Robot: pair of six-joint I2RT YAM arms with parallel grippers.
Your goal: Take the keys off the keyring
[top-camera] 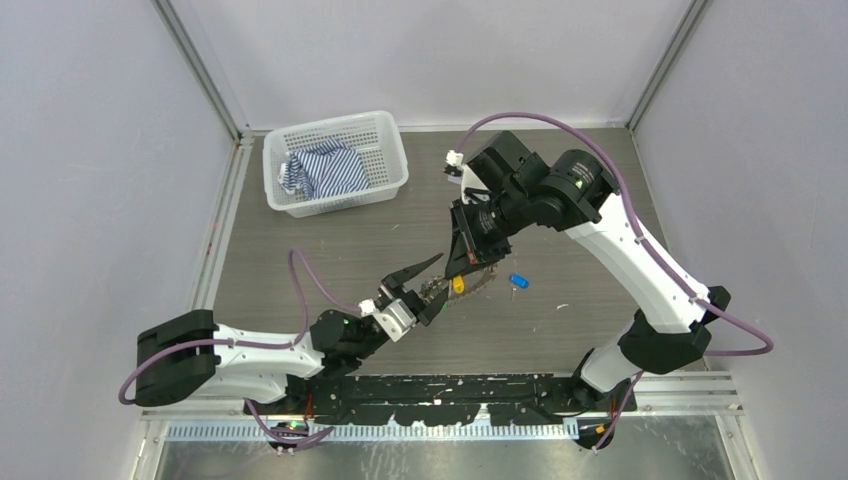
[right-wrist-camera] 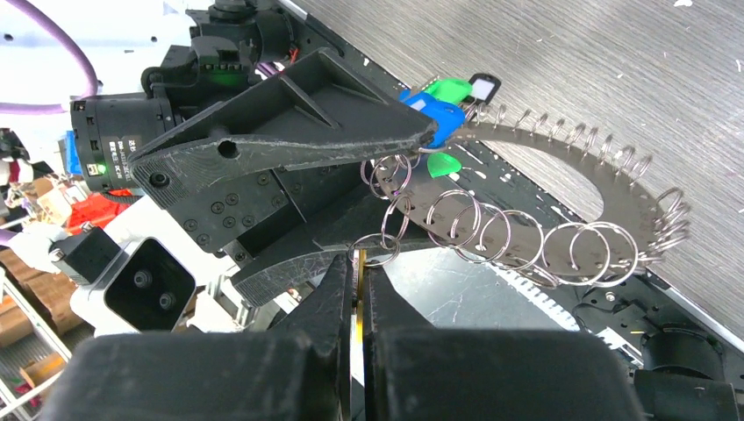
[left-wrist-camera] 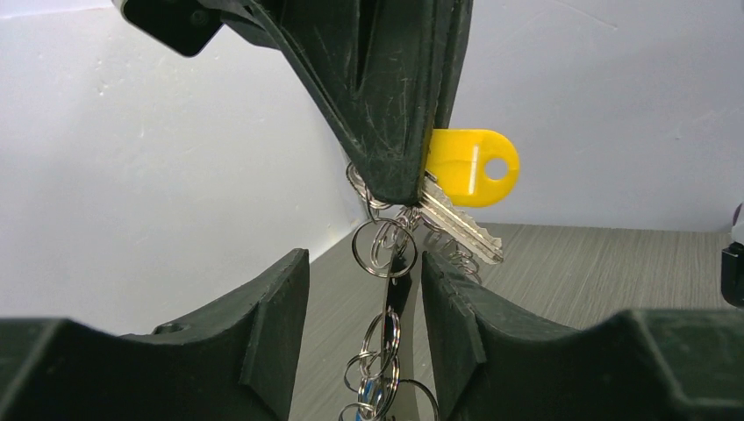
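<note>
— Colours at the right hand (left-wrist-camera: pixel 408 180)?
— A yellow tag (left-wrist-camera: pixel 469 167) on a silvery key (left-wrist-camera: pixel 462 230); both hands are black.
— By the left hand (left-wrist-camera: pixel 364 259)?
— A blue tag (right-wrist-camera: pixel 439 118), a green tag (right-wrist-camera: pixel 452 88) and silvery rings (left-wrist-camera: pixel 382 247).
— Beyond the hands?
— A blue-and-white striped cloth (top-camera: pixel 325 170), white basket (top-camera: pixel 330 124), grey wood-grained desk (top-camera: pixel 400 235).
</note>
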